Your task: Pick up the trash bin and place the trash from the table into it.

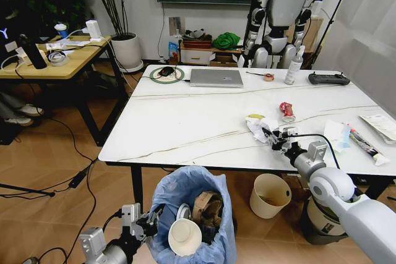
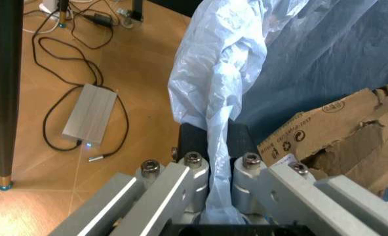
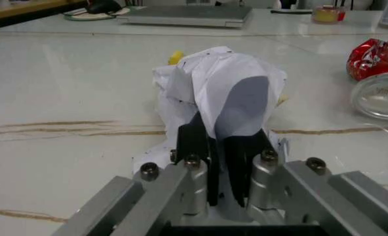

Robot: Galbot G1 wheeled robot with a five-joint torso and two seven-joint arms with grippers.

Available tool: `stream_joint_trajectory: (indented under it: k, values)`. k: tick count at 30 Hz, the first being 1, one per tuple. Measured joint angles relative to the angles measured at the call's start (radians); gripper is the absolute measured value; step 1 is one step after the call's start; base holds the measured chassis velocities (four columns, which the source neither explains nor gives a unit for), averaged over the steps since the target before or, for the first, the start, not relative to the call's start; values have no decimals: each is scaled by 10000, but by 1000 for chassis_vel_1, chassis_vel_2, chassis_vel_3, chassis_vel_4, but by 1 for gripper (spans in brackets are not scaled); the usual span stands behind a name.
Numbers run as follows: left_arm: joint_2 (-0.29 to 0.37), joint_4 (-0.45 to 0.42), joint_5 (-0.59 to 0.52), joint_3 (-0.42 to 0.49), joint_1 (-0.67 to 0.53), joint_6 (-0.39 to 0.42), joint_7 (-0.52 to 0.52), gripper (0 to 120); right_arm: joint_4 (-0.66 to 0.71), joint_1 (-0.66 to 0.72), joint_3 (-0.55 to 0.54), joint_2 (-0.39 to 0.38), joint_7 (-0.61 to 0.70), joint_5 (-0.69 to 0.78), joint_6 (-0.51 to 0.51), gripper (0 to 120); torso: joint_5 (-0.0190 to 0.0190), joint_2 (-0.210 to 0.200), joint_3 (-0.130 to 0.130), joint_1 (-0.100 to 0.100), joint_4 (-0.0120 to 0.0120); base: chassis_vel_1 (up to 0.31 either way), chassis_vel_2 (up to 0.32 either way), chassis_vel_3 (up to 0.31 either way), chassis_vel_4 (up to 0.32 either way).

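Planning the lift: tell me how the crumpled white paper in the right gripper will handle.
The crumpled paper looks light and floppy, folding over the right gripper's fingers. It will probably deform rather than slip, and shouldn't roll.

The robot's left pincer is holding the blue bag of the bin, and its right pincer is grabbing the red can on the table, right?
Not quite. The right pincer is closed on the crumpled white paper, not the red can, which lies untouched off to the side; the right wrist view shows this. The left pincer does hold the blue bag of the trash bin.
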Motion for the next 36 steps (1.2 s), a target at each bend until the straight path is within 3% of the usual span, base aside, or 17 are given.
stream_joint_trajectory:
  k: [3,28,36]
  values:
    - [-5,-5,3,-1,0,0,0,0,9,-20,14,6,-18,0,34,0,0,0,0,0,0,0,0,0,0]
    - [135,24,-33,101,-86,-39,-30,0,833,-197,718,-574,-358,700,841,0,1,0,0,1,-1,0,0,0,0]
    - [166,30,-94,359,-77,-62,-539,0,2100,-199,863,-1323,-565,1308,1369,0,0,0,0,1,0,0,0,0,0]
